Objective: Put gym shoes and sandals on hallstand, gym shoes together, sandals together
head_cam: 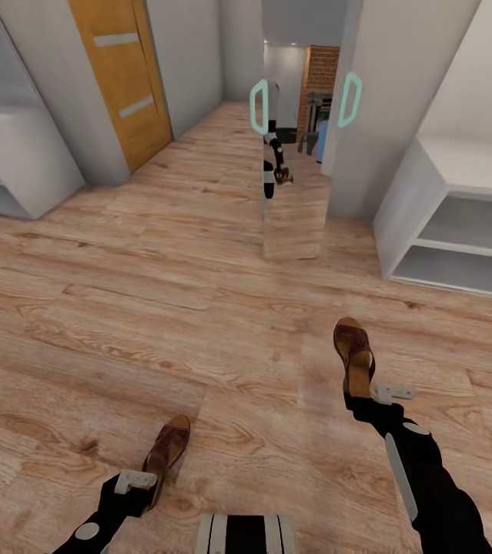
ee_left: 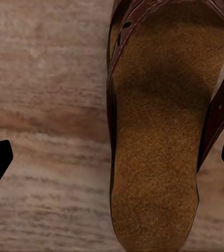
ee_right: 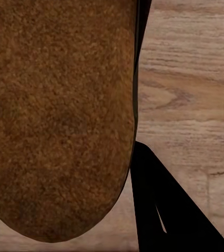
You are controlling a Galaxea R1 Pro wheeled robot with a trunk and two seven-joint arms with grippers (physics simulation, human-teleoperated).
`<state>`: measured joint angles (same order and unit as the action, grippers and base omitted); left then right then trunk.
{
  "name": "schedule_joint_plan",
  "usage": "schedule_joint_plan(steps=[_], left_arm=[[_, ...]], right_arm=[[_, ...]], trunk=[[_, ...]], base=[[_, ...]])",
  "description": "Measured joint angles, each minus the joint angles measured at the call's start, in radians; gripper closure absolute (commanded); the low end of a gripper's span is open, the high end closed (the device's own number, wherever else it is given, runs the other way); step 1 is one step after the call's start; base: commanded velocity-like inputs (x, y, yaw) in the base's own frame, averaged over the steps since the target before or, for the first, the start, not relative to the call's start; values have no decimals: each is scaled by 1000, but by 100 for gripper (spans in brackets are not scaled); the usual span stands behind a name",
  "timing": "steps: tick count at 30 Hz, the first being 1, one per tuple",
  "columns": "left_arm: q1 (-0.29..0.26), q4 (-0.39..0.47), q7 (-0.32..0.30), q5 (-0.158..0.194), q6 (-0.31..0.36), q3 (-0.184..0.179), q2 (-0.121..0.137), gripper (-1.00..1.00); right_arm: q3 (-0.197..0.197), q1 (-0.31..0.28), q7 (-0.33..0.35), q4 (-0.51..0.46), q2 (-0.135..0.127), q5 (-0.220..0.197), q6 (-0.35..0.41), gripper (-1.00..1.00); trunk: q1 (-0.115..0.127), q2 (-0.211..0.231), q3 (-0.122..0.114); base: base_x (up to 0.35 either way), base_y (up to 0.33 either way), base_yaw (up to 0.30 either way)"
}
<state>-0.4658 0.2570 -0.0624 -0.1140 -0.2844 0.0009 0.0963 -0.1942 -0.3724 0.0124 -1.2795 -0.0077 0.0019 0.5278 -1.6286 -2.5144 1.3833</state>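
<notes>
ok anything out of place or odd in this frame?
Nothing damaged or spilled. The two sandals are apart rather than paired: one at the left gripper, the other at the right gripper. Hallstand compartments hold no shoes.

dark brown sandals [head_cam: 354, 354], wood-grain floor [head_cam: 161, 308]

orange wooden door [head_cam: 122, 77] with two pale panels, far left wall | tall mirrored wardrobe [head_cam: 292, 131] straight ahead, two teal loop handles [head_cam: 259, 108] | mirror shows a brick wall [head_cam: 321, 69] | grey walls
</notes>
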Motion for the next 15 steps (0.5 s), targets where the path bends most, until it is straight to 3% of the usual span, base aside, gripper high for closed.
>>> schedule_joint_plan(steps=[15], left_arm=[[0, 1, 0, 0, 0, 0, 0, -100]], right_arm=[[0, 0, -1, 0, 0, 0, 0, 100]], trunk=[[-7, -4, 82]], base=[[0, 0, 0]])
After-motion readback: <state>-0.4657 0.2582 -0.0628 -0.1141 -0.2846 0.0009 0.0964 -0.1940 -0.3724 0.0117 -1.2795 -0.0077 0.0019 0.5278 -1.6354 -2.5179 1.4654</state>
